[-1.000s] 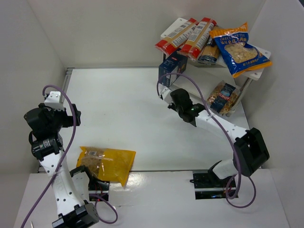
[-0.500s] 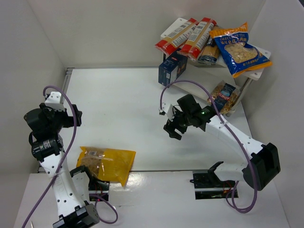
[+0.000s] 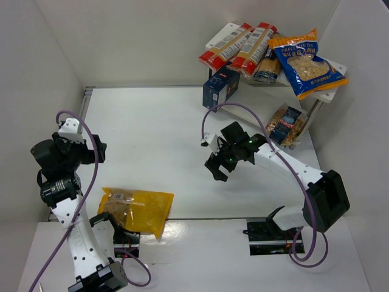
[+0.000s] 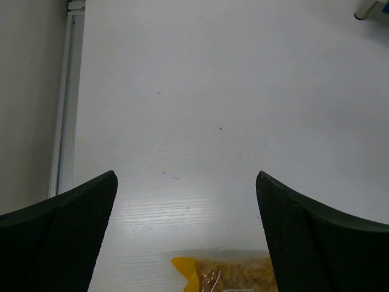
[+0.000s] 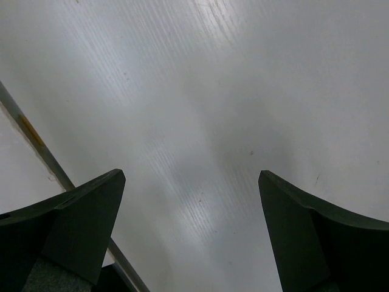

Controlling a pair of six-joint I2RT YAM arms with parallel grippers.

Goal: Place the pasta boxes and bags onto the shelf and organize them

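Note:
The white shelf stands at the far right. Two red-and-cream pasta boxes and the blue-and-orange bag lie on its top board. A navy box stands upright at its left end. The small clear bag of spirals rests on the lower board. The yellow bag lies flat on the table at the near left. My right gripper hangs open and empty over mid-table. My left gripper is open and empty, with the yellow bag's top edge just below it.
White walls close in the table on the left, back and right. A metal rail runs along the left edge. A dark packet sits between the spaghetti boxes and the blue bag. Purple cables loop off both arms.
My right gripper has drawn back from beside the navy box toward the middle of the table, and its jaws have gone from shut to wide open. The left arm has barely moved.

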